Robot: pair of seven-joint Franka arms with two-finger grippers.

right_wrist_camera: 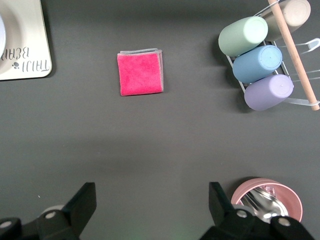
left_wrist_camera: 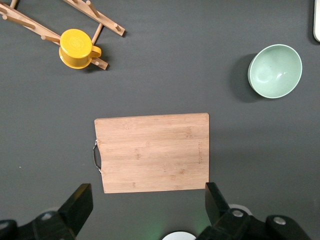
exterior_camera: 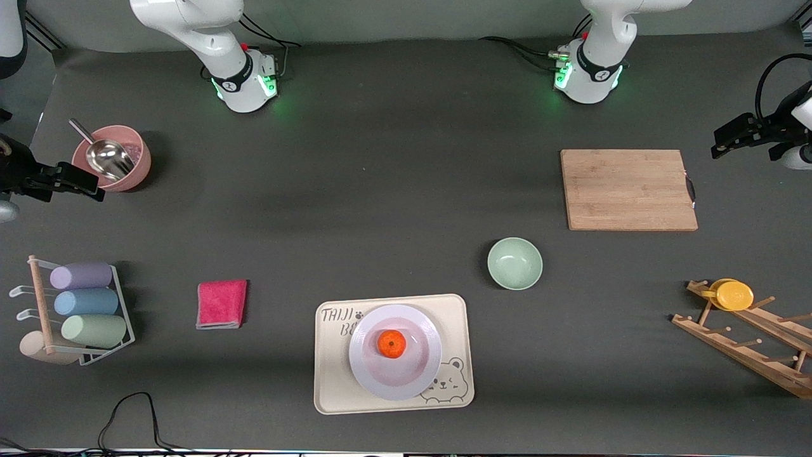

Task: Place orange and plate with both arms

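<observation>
The orange [exterior_camera: 391,343] sits in the middle of the white plate [exterior_camera: 406,376]. The plate rests on the cream bear-print tray [exterior_camera: 331,381], near the front camera. My left gripper [exterior_camera: 729,136] is open and empty, held high at the left arm's end of the table. In the left wrist view [left_wrist_camera: 149,200] it looks down on the cutting board. My right gripper [exterior_camera: 89,186] is open and empty, held high at the right arm's end beside the pink bowl. It shows in the right wrist view [right_wrist_camera: 150,200] over bare table. Both grippers are well apart from the plate.
A wooden cutting board [exterior_camera: 628,189] and a mint-green bowl [exterior_camera: 514,263] lie toward the left arm's end. A yellow cup [exterior_camera: 733,294] hangs on a wooden rack [exterior_camera: 748,346]. A pink bowl with a metal scoop [exterior_camera: 112,158], a pink cloth [exterior_camera: 221,303] and a cup rack [exterior_camera: 82,312] stand toward the right arm's end.
</observation>
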